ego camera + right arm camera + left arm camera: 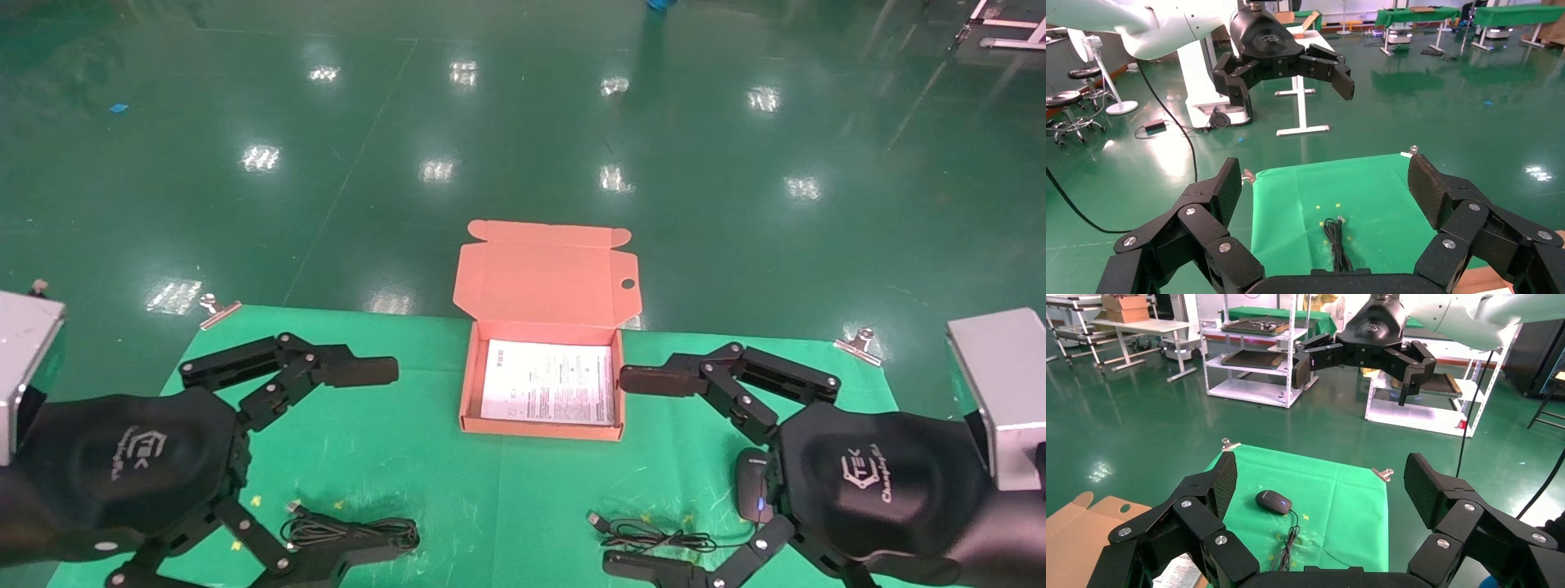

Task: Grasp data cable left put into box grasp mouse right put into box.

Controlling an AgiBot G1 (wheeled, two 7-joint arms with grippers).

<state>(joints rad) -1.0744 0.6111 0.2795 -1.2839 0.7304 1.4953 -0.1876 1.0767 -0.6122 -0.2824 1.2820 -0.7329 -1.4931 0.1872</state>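
Observation:
The salmon-orange box (467, 384) lies open at the middle of the green cloth, its flap lid (546, 282) tilted back and a white leaflet (549, 382) inside. The data cable (351, 532) lies coiled at the front left; it also shows in the right wrist view (1335, 242). The black mouse (753, 483) with a blue light lies at the front right, its thin cord (654, 536) bunched to its left; both show in the left wrist view (1273, 502). My left gripper (392, 457) is open and empty above the cable. My right gripper (619, 471) is open and empty above the cord, beside the mouse.
The green cloth (392, 441) is held by metal clips (219, 310) (858, 343) at the far corners. Silver blocks stand at the left edge (24, 359) and the right edge (1001, 392). Shiny green floor lies beyond the table's far edge.

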